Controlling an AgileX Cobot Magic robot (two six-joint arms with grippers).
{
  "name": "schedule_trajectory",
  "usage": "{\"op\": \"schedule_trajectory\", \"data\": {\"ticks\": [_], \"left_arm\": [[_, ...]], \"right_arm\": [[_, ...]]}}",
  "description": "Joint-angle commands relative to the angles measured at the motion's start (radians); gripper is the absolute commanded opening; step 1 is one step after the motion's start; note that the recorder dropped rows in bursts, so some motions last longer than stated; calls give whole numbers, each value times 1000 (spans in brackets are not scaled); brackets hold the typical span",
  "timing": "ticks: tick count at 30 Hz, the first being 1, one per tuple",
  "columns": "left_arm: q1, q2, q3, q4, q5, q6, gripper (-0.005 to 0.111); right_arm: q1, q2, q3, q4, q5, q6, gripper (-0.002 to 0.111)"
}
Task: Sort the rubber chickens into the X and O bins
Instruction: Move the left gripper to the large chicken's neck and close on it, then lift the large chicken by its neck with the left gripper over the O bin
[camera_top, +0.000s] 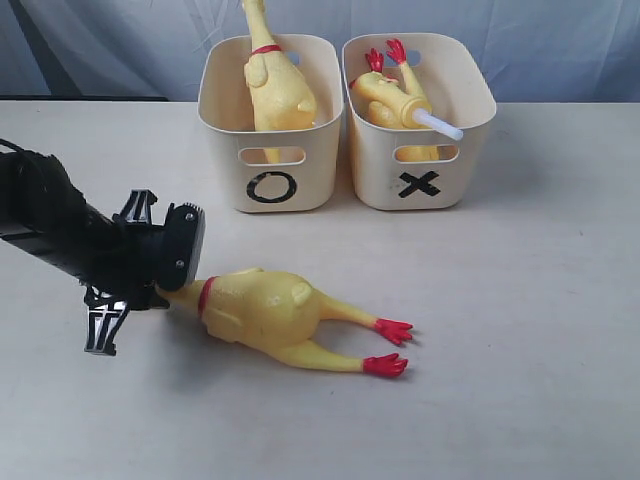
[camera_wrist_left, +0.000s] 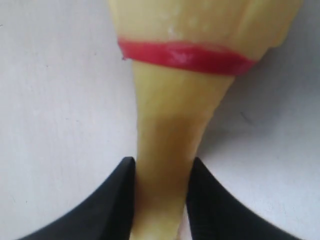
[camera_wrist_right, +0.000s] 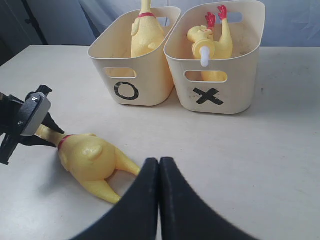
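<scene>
Plainly, the large yellow rubber chicken (camera_top: 265, 312) lies flat on the table (camera_top: 500, 400), its long axis running straight out from the left tool (camera_wrist_left: 161, 172) — pads (camera_wrist_left: 112, 200) gripping both sides of the neck — to the red feet (camera_top: 393, 331). The right tool (camera_wrist_right: 159, 167), closed and empty, sits farther off. The cream plastic O tub (camera_top: 305, 185) and X tub (camera_top: 380, 190) stand beyond the chicken.

Chicken (camera_top: 265, 312) flat near O bin (camera_top: 222, 180), X bin (camera_top: 462, 175)
</scene>
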Motion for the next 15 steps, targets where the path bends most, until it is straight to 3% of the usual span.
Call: {"op": "schedule_trajectory", "data": {"ticks": [1, 8, 15], "left_arm": [[-3, 1, -1, -8, 13, -1, 16], [-3, -4, -1, -61, 66, -3, 1], [-3, -74, -1, -146, 96, -3, 0]], "right_arm": [[-5, -4, 4, -1, -9, -5, -1], [-5, -4, 4, -1, -9, -5, -1], [-5, -4, 4, -1, -9, -5, -1]]}}
